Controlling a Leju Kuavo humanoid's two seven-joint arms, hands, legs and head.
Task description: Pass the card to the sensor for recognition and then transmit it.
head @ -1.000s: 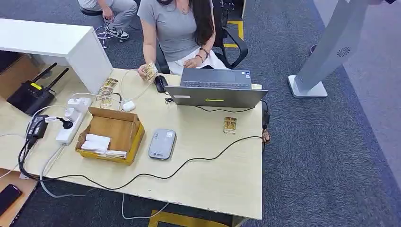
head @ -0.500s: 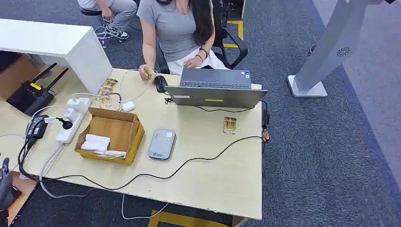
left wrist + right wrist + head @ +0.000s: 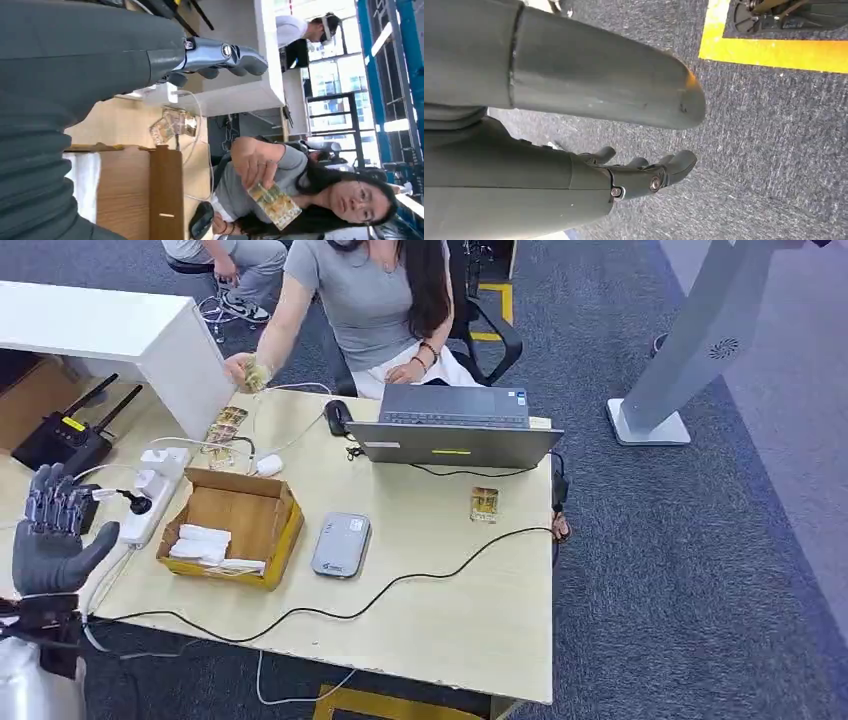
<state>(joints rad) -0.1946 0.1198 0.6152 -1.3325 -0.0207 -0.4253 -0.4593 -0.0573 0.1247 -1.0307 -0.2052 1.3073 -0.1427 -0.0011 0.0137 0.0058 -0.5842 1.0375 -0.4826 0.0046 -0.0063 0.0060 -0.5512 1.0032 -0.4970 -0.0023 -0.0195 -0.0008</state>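
1. At the near-left corner of the pale wood-grain table (image 3: pixel 450 620), the left hand (image 3: pixel 52 535) is raised, its dark segmented fingers (image 3: pixel 50 502) upright and apart above a smooth grey palm, holding nothing.
2. Across the table, a seated person in a grey top holds out a glossy gold-and-green patterned card (image 3: pixel 257 373) in one hand (image 3: pixel 240 368) over the far-left edge; in the left wrist view the same card (image 3: pixel 274 204) is pinched at one end between the person's fingers.
3. A second small gold card (image 3: pixel 485 504) lies flat on the table, in front of the grey laptop (image 3: pixel 455 430).
4. The flat grey rounded-rectangle sensor (image 3: pixel 340 544) rests on the table just beside an open brown cardboard box (image 3: pixel 232 525), which has white folded packets in it.
5. A thin black cable (image 3: pixel 330 612) snakes across the tabletop near the sensor.
6. More glossy cards (image 3: pixel 224 435) lie loosely piled near a white power strip (image 3: pixel 153 490).
7. The right hand (image 3: pixel 644 175) hangs over dark speckled carpet (image 3: pixel 774 140), its smooth dark fingers slightly curled and apart, holding nothing.
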